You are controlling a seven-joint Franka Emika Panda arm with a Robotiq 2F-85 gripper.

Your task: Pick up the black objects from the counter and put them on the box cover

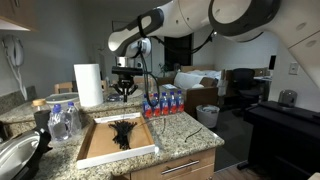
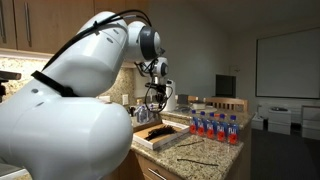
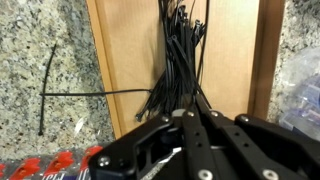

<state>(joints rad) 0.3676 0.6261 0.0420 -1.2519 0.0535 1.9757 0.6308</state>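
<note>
In an exterior view, the hand [image 1: 125, 88] hangs above the far end of the box cover [image 1: 100, 142], upper centre of the frame, and is apart from it. The black objects [image 1: 124, 133] lie as a spidery clump inside the cover, just below the hand. The cover rests on the speckled worktop [image 1: 190, 135]. A paper towel roll [image 1: 88, 85] stands to the left of the hand, a row of bottles [image 1: 165, 102] to its right, and a metal bowl [image 1: 15, 155] sits in the lower left corner.

In an exterior view filled by the white arm, the hand [image 2: 153, 100] hovers at centre frame over the box cover [image 2: 165, 136]. The black objects [image 2: 155, 130] show as a dark patch in it. The bottles [image 2: 215, 127] stand to the right on the worktop [image 2: 200, 155].

In the wrist view, the hand [image 3: 190, 115] enters from the bottom edge, clenched, fingertips together. Whether a strand is pinched between them cannot be told. The black objects [image 3: 180, 60] run as a bundle up the middle of the box cover [image 3: 125, 50]. Two loose black strands [image 3: 47, 95] lie on the worktop [image 3: 40, 40] at left, one of them reaching across the cover's rim.
</note>
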